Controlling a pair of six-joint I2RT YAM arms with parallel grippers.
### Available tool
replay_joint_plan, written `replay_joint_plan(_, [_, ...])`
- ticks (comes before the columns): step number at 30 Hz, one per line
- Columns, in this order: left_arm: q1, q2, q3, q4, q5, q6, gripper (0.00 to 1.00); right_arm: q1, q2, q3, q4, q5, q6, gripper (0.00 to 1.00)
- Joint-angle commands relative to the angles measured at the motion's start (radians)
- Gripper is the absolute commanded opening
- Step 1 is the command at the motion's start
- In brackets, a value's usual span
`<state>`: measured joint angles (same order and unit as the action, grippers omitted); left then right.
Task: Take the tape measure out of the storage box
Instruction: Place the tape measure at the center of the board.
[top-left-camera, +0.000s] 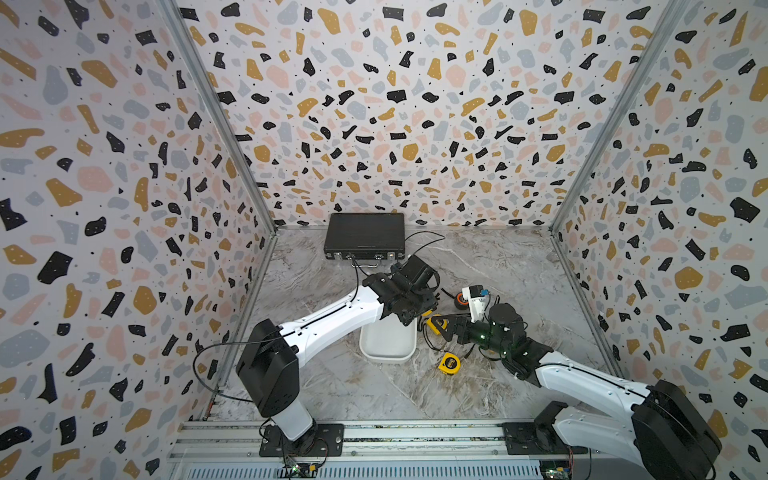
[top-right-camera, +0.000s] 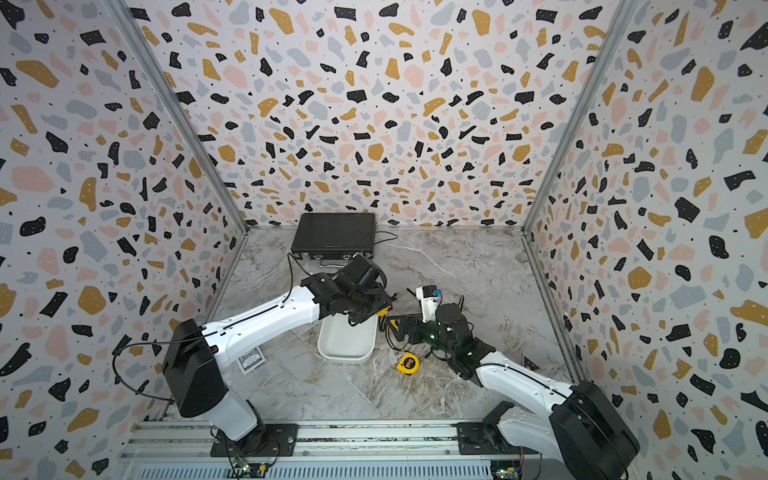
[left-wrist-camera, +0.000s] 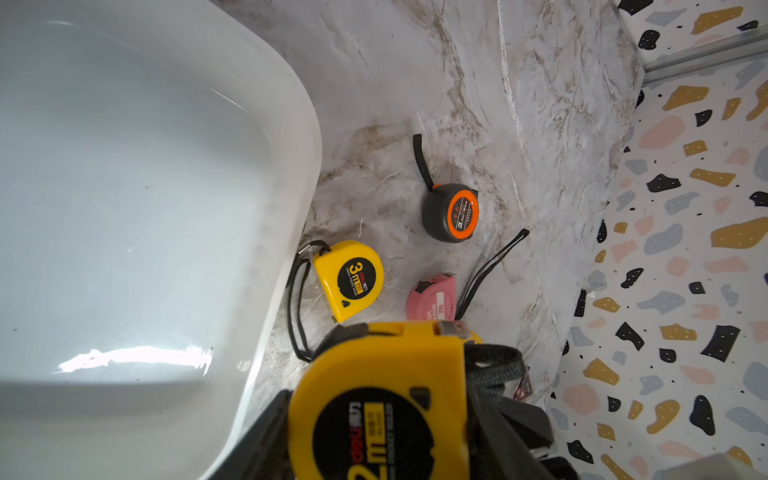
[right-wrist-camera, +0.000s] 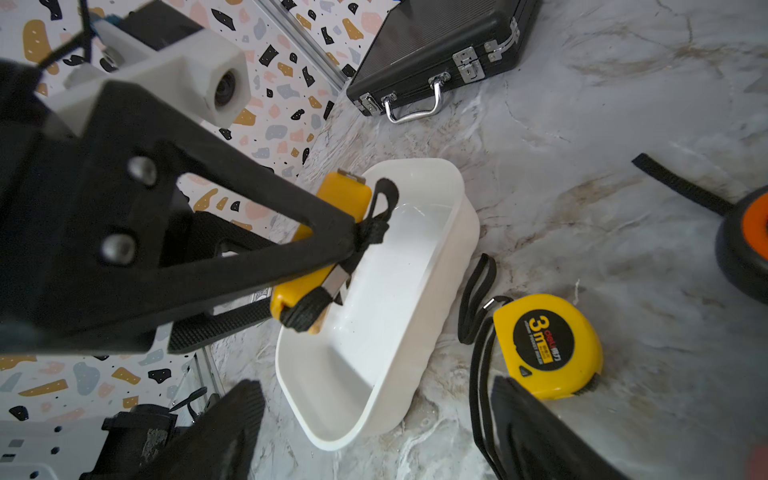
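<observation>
Yellow tape measure (right-wrist-camera: 320, 245) held edge-up.

Storage box (right-wrist-camera: 432, 266): glossy smooth white plastic, glare spots inside. Held yellow tape measure (left-wrist-camera: 378, 399): shiny hard plastic, woven black cloth strap; briefcase (right-wrist-camera: 432, 37): matt ribbed black, polished metal handle and latches. Tabletop (top-left-camera: 478, 266): smooth marble-look, slight sheen.

Left hand (right-wrist-camera: 332, 249) is clamped shut, arm reaching forward; right hand (right-wrist-camera: 374, 415) hangs spread wide.
</observation>
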<state>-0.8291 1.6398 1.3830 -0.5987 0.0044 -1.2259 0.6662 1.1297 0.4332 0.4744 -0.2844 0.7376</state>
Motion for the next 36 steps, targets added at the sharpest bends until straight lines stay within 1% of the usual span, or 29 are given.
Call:
replay_joint_plan(1, [-0.021,-0.02,0.009,0.068,0.018,-0.04,0.0,0.007,0.004,-0.015,0.135,0.019,0.004,0.91])
replay_joint_plan(12, [-0.041,-0.067,-0.067,0.167,0.057,-0.108,0.0,0.007,0.053,-0.068,0.308,0.01,0.033,0.91])
replay_joint_plan(23, [-0.044,-0.111,-0.127,0.214,0.108,-0.165,0.0,0.008,0.089,-0.086,0.375,0.012,0.037,0.77])
replay_joint_plan(26, [-0.047,-0.122,-0.146,0.231,0.119,-0.179,0.0,0.007,0.093,-0.091,0.391,0.01,0.039,0.7])
replay_joint_plan(28, [-0.05,-0.126,-0.151,0.232,0.12,-0.184,0.0,0.007,0.096,-0.091,0.395,0.01,0.04,0.64])
replay_joint_plan(36, [-0.055,-0.124,-0.155,0.237,0.129,-0.191,0.0,0.007,0.1,-0.096,0.4,0.009,0.048,0.3])
